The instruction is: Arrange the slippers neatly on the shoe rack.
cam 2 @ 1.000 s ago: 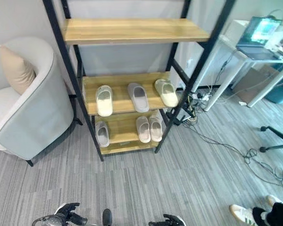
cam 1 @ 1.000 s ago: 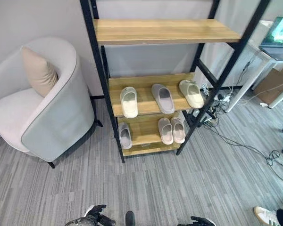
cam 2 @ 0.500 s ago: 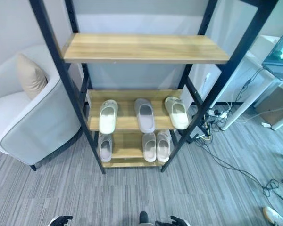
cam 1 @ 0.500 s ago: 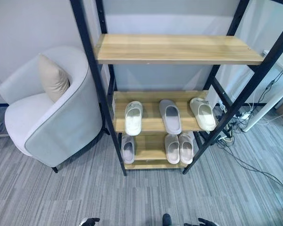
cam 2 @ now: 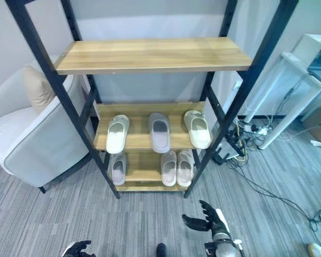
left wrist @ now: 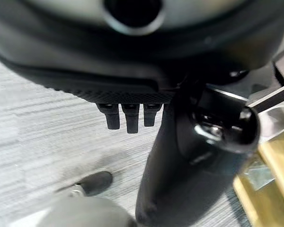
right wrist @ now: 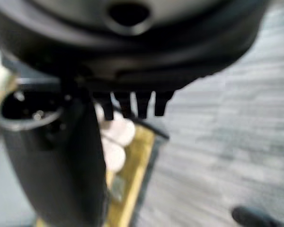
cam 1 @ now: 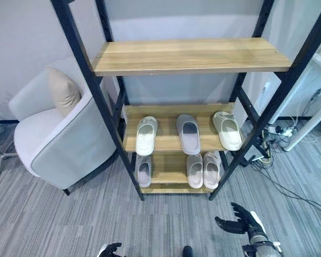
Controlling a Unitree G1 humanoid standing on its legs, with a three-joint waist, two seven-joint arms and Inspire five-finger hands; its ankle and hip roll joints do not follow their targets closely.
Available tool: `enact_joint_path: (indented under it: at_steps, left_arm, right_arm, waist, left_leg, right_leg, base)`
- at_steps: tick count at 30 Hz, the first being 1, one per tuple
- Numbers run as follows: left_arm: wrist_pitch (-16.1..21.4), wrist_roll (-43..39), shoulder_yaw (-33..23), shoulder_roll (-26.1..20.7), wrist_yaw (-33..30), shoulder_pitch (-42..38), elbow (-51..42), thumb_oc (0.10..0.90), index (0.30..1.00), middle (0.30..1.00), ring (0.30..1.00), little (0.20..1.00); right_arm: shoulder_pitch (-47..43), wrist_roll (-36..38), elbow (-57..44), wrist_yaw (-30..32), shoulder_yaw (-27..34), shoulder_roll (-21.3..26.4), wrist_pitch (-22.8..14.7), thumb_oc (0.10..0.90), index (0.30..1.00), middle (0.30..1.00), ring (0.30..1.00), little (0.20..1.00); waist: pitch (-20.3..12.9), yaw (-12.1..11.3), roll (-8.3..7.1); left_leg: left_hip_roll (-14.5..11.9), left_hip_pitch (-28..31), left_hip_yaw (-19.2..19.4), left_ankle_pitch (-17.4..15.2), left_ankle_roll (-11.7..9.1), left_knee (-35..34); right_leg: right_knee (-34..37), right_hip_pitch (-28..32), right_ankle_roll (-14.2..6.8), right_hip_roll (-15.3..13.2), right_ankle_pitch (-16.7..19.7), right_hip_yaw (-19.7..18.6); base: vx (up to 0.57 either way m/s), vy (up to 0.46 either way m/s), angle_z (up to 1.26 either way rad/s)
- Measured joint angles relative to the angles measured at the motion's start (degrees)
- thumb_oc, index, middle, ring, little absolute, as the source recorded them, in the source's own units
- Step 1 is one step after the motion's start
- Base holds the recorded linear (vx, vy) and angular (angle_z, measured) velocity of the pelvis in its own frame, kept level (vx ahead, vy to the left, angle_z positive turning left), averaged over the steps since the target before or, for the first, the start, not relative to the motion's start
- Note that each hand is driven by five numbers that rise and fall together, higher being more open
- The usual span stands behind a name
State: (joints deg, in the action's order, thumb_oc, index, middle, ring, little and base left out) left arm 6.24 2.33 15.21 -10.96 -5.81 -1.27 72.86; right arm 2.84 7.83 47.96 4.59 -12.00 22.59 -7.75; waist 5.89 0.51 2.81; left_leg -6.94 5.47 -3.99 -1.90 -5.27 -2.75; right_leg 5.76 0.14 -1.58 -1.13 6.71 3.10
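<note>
We hold our right robot hand (cam 1: 241, 222) open and empty, fingers spread, low over the floor. The slippers (cam 1: 203, 169) on the shoe rack (cam 1: 166, 142) lie ahead of it and slightly left, long axes pointing away from us. Our left robot hand (cam 1: 110, 250), nearer to us, has spread fingers, holding nothing.

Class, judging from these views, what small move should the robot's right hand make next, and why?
Probably reach forward toward the cream slipper at the right end of the wooden middle shelf. It lies angled, unlike the grey slipper beside it, and the right hand hovers open, empty, above the floor before the rack.
</note>
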Motion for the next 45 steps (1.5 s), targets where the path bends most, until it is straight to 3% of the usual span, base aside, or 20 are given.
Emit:
enact_joint_path:
  at_steps: [7, 13, 15, 18, 21, 28, 31, 41, 45]
  left_arm:
    - [0.4, 0.2, 0.4, 0.6, -0.1, 0.7, -0.1, 0.8, 0.9, 0.9, 0.9, 0.9]
    - [0.3, 2.1, 0.4, 0.5, 0.2, 0.8, -0.8, 0.8, 0.9, 0.9, 0.9, 0.9]
    - [0.3, 2.5, 0.4, 0.3, 0.3, 0.9, -1.3, 0.8, 0.9, 0.9, 0.9, 0.9]
    - [0.4, 3.5, 0.3, 0.2, 0.5, 1.2, -1.5, 0.8, 0.9, 0.9, 0.9, 0.9]
    - [0.7, 4.6, 0.3, -0.1, 0.7, 1.1, -1.4, 0.8, 0.9, 0.9, 0.9, 0.9]
    - [1.0, 5.1, 0.3, -0.5, 1.4, 1.2, -1.5, 0.8, 0.9, 0.9, 0.9, 0.9]
    - [1.5, 5.1, 0.3, -0.6, 1.4, 1.3, -1.5, 0.8, 0.9, 0.9, 0.9, 0.9]
    - [2.9, 4.6, 0.5, -0.4, 1.5, 0.8, -1.5, 0.8, 0.9, 0.9, 0.9, 0.9]
    - [3.7, 3.0, 0.5, -0.1, 1.4, 0.5, -1.9, 0.8, 0.9, 0.9, 0.9, 0.9]
  right_arm:
    - [-0.4, 5.8, -3.4, -4.5, -7.8, -1.0, 1.2, 0.8, 0.9, 0.9, 0.9, 0.9]
    - [-1.4, 17.3, -27.9, -12.6, -13.1, 3.0, 1.8, 0.8, 0.9, 0.9, 0.9, 0.9]
    - [-3.7, 19.8, -37.9, -14.8, -14.3, 7.0, 2.7, 0.8, 0.9, 0.9, 0.9, 0.9]
    - [-6.1, 19.8, -47.1, -16.5, -13.1, 11.5, 0.9, 0.8, 0.9, 0.9, 0.9, 0.9]
    - [-6.2, 17.1, -52.9, -16.3, -7.6, 14.5, -0.5, 0.8, 0.9, 0.9, 0.9, 0.9]
    - [-6.2, 2.4, -49.5, -6.8, 1.2, 15.3, -1.8, 0.8, 0.9, 0.9, 0.9, 0.9]
    - [-8.2, -0.4, -39.7, -1.0, 4.6, 15.4, -2.9, 0.8, 0.9, 0.9, 0.9, 0.9]
    - [-16.6, 4.2, -22.3, 5.2, 5.3, 15.7, -3.3, 0.8, 0.9, 0.9, 0.9, 0.9]
    - [-23.2, 8.3, -15.6, 7.0, 5.0, 15.8, -3.7, 0.8, 0.9, 0.9, 0.9, 0.9]
  waist:
    - [-0.4, 0.3, 0.63]
    - [-0.6, 0.1, 0.21]
    - [-0.5, 0.0, 0.05]
    - [-0.8, -0.3, -0.35]
    - [-1.2, -0.8, -0.95]
    - [-1.5, -1.2, -1.4]
    - [-1.5, -1.4, -1.42]
    - [-1.3, -2.5, -0.86]
    - [0.3, -3.3, -0.04]
  left_leg:
    - [0.5, 0.6, -0.3, 1.7, 0.0, -1.9]
    - [1.1, 1.7, -0.3, 1.9, 0.1, -2.4]
    - [1.3, 1.7, -0.3, 1.9, 0.1, -2.4]
    - [1.3, 2.1, -0.3, 1.9, 0.1, -2.4]
    - [1.3, 2.0, -0.2, 1.9, 0.1, -2.4]
    - [1.6, 1.3, -0.1, 1.9, 0.2, -2.4]
    - [1.7, 0.3, -0.4, 2.0, 0.3, -2.4]
    - [1.8, -2.1, -1.5, 2.2, 0.2, -2.4]
    - [1.9, -3.3, -2.0, 2.5, 0.1, -2.4]
  right_leg:
    - [0.0, 0.1, -0.7, -0.8, 0.2, 1.4]
    - [0.0, 1.1, -0.9, -1.3, 0.3, 1.5]
    - [0.0, 1.1, -1.2, -1.3, 0.1, 1.4]
    - [0.0, 1.4, -1.1, -1.4, 0.2, 1.4]
    - [0.0, 1.3, -1.5, -1.5, -0.1, 1.3]
    - [0.0, 0.7, -1.6, -1.6, 0.0, 1.3]
    - [0.0, -0.3, -1.7, -1.8, 0.0, 1.4]
    - [0.0, -2.5, -1.4, -2.0, 0.4, 2.6]
    - [0.0, -3.2, -1.4, -2.1, 0.4, 3.1]
  base:
    - [0.0, 0.017, 0.08]
    - [0.01, 0.008, 0.01]
    - [0.05, 0.028, 0.01]
    - [0.06, 0.032, 0.0]
    - [0.05, 0.024, -0.01]
    - [0.03, 0.014, -0.01]
    - [0.04, 0.005, 0.04]
    - [0.0, 0.002, 0.06]
    - [-0.04, 0.004, 0.07]
